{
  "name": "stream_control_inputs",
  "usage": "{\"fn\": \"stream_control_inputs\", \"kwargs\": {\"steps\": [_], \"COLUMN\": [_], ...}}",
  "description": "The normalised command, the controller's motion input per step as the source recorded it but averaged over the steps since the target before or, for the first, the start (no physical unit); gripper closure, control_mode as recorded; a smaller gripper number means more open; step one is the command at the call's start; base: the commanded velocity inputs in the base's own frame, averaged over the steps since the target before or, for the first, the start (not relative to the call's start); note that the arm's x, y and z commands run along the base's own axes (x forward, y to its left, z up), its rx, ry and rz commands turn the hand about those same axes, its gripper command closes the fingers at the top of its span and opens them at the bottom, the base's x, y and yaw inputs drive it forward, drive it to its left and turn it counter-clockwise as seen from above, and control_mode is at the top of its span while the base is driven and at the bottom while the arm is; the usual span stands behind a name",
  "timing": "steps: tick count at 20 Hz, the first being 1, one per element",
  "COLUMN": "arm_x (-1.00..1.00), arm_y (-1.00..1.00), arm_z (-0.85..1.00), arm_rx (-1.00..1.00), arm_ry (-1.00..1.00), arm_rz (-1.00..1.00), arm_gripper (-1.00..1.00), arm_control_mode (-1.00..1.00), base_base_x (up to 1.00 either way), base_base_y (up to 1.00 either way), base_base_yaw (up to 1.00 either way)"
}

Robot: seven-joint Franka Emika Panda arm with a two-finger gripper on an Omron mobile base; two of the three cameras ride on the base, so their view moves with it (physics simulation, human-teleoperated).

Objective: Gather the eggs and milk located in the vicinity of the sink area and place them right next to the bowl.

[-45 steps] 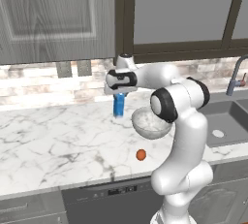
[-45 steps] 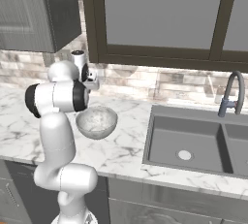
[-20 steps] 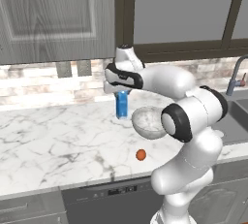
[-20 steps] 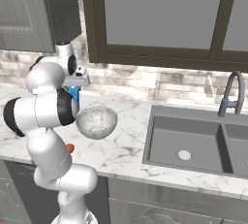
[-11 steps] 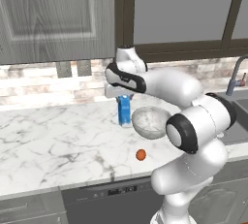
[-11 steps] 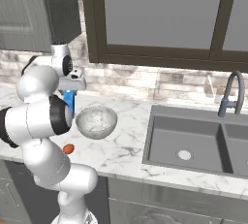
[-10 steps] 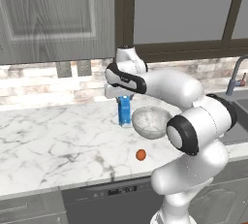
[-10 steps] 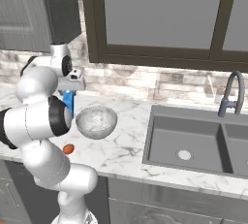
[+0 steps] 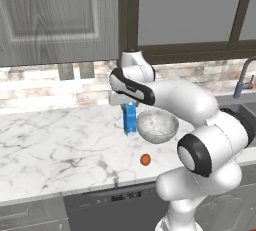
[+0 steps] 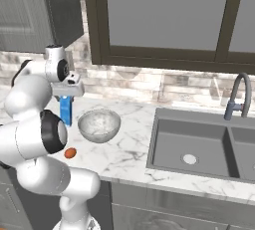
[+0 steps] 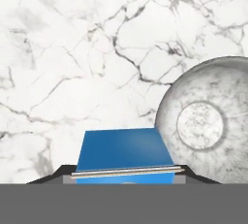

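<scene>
Your pincer [image 9: 129, 106] sits over the milk [image 9: 130, 119] top, hand hiding the tips, so can't tell if it's gripping. Milk stands on the counter [image 9: 55, 145] just beside the bowl [image 9: 157, 126]; egg [image 9: 145, 159] lies nearer the front edge.

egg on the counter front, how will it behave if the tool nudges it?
Likely to roll: the egg looks like a small round ball lying loose on the flat marble counter. A push toward the front could send it off the edge, which is close. Probably slippery to pinch, given its smooth curved surface.
</scene>
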Motion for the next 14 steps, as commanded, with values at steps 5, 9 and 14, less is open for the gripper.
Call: {"fn": "stream_control_inputs", "kwargs": {"steps": [5, 9, 14], "arm_x": [-0.21, -0.07, 0.02], "arm_y": [0.0, 0.0, 0.0], "arm_z": [0.0, 0.0, 0.0], "arm_rx": [0.0, -0.04, -0.05], "arm_ry": [0.0, -0.01, -0.05], "arm_rz": [0.0, 0.0, 0.0], "arm_gripper": [1.0, 1.0, 1.0], "arm_control_mode": [-1.0, -1.0, -1.0], "base_base_x": [0.0, 0.0, 0.0], "base_base_y": [0.0, 0.0, 0.0], "base_base_yaw": [0.0, 0.0, 0.0]}}
